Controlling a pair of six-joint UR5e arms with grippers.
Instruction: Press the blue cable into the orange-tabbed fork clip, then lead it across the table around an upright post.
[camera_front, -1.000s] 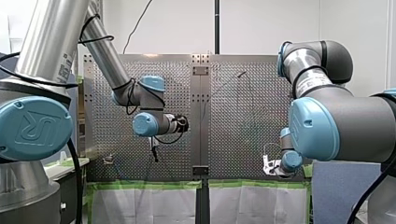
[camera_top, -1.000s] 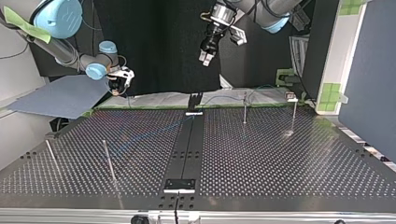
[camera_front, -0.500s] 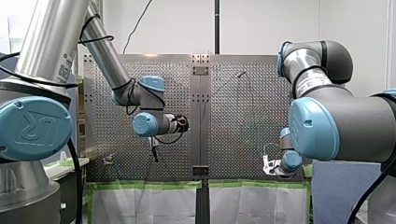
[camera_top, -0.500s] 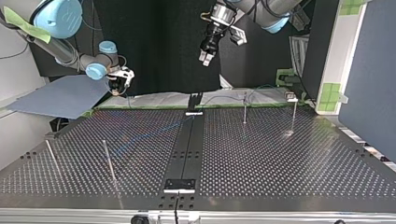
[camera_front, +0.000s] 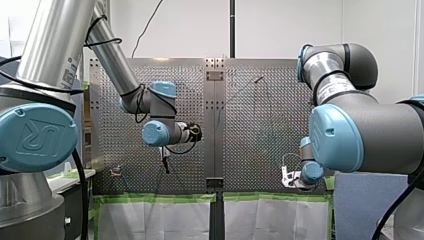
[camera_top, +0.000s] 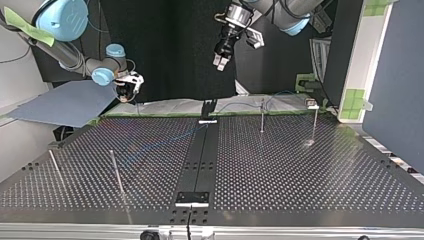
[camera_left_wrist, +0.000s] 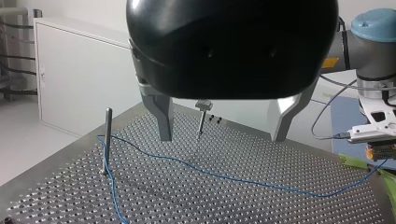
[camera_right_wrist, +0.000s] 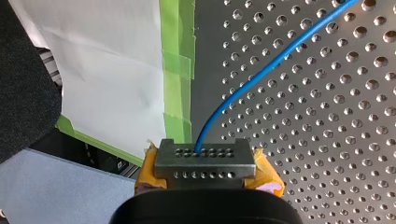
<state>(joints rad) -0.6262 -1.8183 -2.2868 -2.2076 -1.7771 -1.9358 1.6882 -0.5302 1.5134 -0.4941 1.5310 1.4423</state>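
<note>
The end of the blue cable (camera_right_wrist: 243, 86) hides behind my right gripper (camera_right_wrist: 204, 161); in the left wrist view it leaves frame past the post (camera_left_wrist: 108, 140).

We are facing a plain white wall (camera_front: 280, 25), a dark pole (camera_front: 232, 25) rising before it. Green tape (camera_front: 155, 198) is running along the edge of the perforated tabletop (camera_top: 300, 170), white sheeting (camera_front: 155, 220) hanging below it. In the top view a black backdrop (camera_top: 170, 50) is filling the far side and a blue-grey panel (camera_top: 395, 75) is standing at the right. In the left wrist view a white cabinet (camera_left_wrist: 79, 88) is standing beyond the tabletop.
</note>
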